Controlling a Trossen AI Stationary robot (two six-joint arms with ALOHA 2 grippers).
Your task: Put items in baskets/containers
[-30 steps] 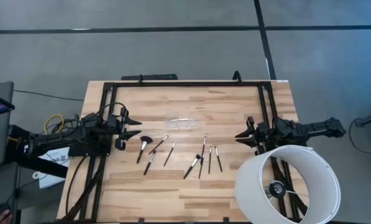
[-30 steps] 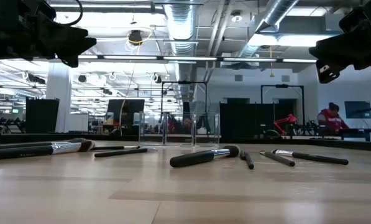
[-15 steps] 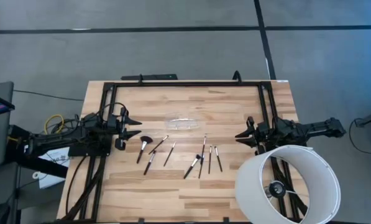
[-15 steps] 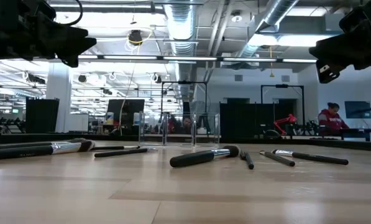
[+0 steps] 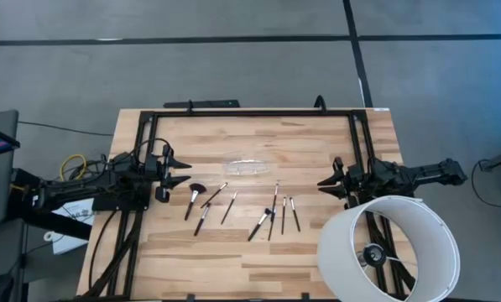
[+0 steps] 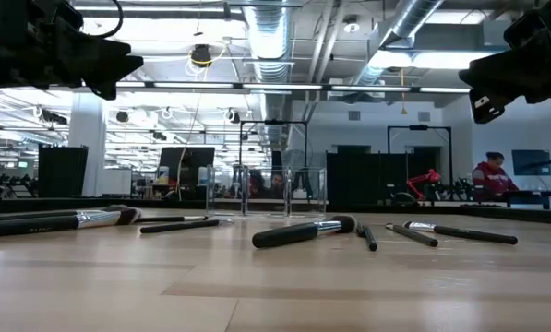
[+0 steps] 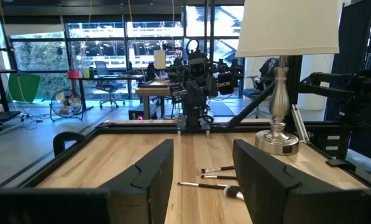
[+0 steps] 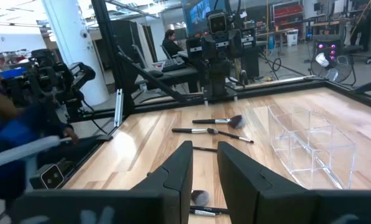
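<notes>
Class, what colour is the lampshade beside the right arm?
White; the lampshade shows best in the high view.

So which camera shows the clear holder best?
The right wrist view: the clear holder shows its compartment walls. The high view gives a faint smear, the low view shows it far off, and the left wrist view none.

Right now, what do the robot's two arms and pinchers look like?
Both arms are dark, nearly black, built from chunky jointed pieces. The left gripper and the right gripper each end in two pointed fingers. Seen close from the wrists, the fingers are flat, angular black slabs. Black cables trail by the left arm, with a yellow cable looped near its base.
</notes>
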